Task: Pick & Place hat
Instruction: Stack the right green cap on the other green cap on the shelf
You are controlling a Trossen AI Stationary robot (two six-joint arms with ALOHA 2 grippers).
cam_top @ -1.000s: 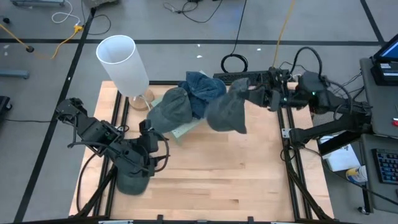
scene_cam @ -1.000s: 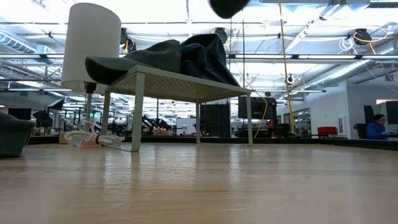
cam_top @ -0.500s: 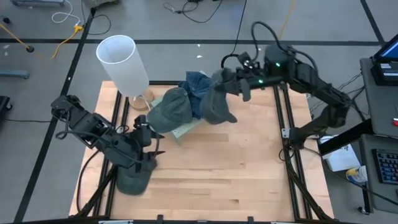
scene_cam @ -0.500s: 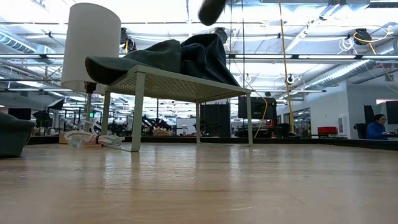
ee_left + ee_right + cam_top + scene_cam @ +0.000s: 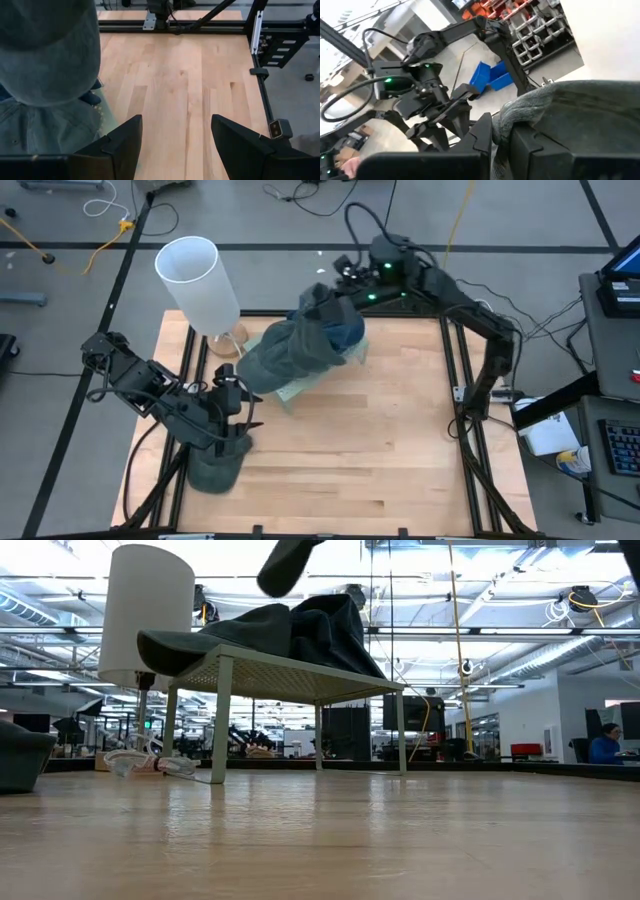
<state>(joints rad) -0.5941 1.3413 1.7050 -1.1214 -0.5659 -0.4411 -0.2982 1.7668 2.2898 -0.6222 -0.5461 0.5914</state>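
Rack (image 5: 290,392): pale mesh stand on the wooden table (image 5: 400,460), next to the white lamp (image 5: 195,280); landmark for the rest.
Right gripper (image 5: 325,298): over the rack's far end, arm reaching in from the table's far right corner; fingers (image 5: 485,135) clamped on a grey hat.
Hat (image 5: 295,345): grey knit, hanging from the right gripper above the rack, clear of the pile below; in the right wrist view, cloth (image 5: 570,115) bunched between the dark fingers; in the low view, a dark end (image 5: 285,565) tilted above the rack's top.
Pile (image 5: 300,630): dark caps heaped on the rack's top; denim-blue one (image 5: 345,335) at the far end, partly under the hat.
Left gripper (image 5: 232,395): just beside the rack's near left corner, high over the table; fingers (image 5: 125,145) spread wide, nothing between them, bare wood in the gap.
Second hat (image 5: 213,470): dark grey, flat on the table, nearer the front edge than the rack, under the left arm.
Left wrist view: grey cap (image 5: 47,55) and denim cloth (image 5: 45,130) on the rack, close beside the left finger.
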